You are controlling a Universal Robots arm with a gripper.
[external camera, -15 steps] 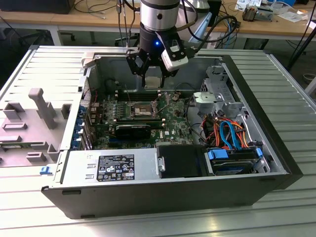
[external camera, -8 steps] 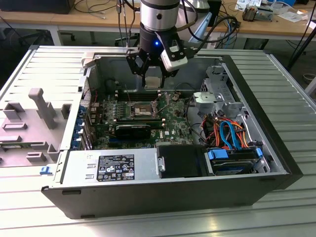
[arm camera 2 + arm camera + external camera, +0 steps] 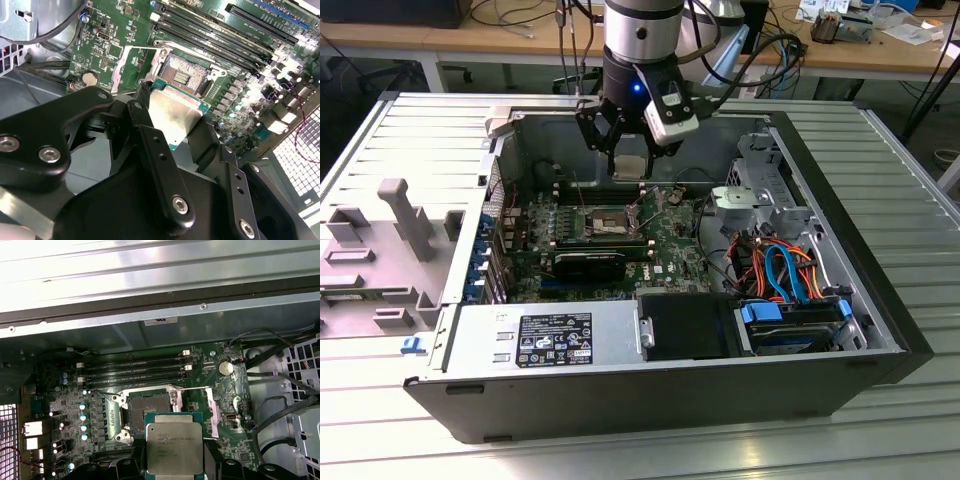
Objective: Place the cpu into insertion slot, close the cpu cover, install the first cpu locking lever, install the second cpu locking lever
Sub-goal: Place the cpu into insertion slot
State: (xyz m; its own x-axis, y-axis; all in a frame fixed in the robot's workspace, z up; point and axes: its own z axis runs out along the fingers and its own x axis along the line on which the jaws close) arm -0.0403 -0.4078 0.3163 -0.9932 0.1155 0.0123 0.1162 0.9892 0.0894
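Note:
My gripper hangs inside the open computer case, shut on the cpu. The cpu is a flat square chip with a silver top, and black fingers press on two opposite edges of it. It hovers above the green board, a little to one side of the insertion slot, apart from it. The slot is a dark square socket with a silver rim, and nothing lies in it. The cpu cover, a thin silver frame, stands swung open beside the slot on the coin battery's side.
Long black memory slots run along one side of the slot. A black expansion card lies on the board nearer the exterior view's front, with a power supply past it. Blue and orange cables and a drive cage fill the exterior view's right.

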